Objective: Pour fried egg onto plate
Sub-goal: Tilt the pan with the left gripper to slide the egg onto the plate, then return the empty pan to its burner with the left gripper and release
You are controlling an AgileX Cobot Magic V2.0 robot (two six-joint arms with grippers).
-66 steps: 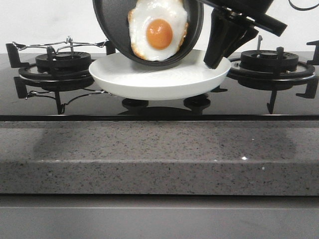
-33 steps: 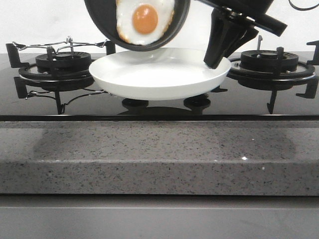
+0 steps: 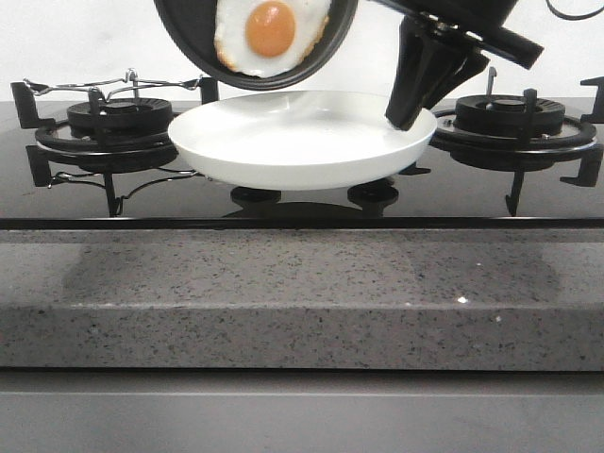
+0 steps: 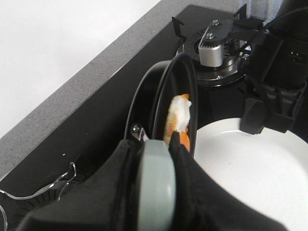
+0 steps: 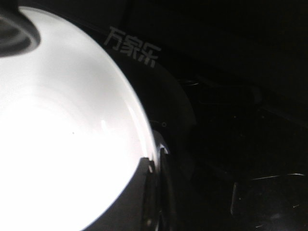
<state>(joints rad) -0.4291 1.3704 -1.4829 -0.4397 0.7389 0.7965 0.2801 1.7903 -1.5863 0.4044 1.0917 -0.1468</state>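
The fried egg (image 3: 272, 33), white with an orange yolk, clings to the inside of a black frying pan (image 3: 184, 24) that is tipped steeply toward me above the back left rim of the plate (image 3: 283, 142). The white plate is held just above the stove's middle. My right gripper (image 3: 408, 109) is shut on its right rim. In the left wrist view my left gripper (image 4: 154, 154) is shut on the pan's grey handle (image 4: 155, 187), with the egg (image 4: 180, 113) edge-on in the pan (image 4: 161, 96) beside the plate (image 4: 250, 173). In the right wrist view the plate (image 5: 57, 134) fills the left part of the picture, and the right gripper (image 5: 156, 192) pinches its rim.
A black glass stove carries a left burner (image 3: 118, 118) with a wire rack and a right burner (image 3: 510, 118). Two knobs (image 3: 255, 196) sit under the plate. A grey speckled counter ledge (image 3: 302, 293) runs along the front.
The tipped pan with the egg has risen and shifted left, away from the plate's surface. The egg stays stuck in the pan. Plate and right gripper have not moved.
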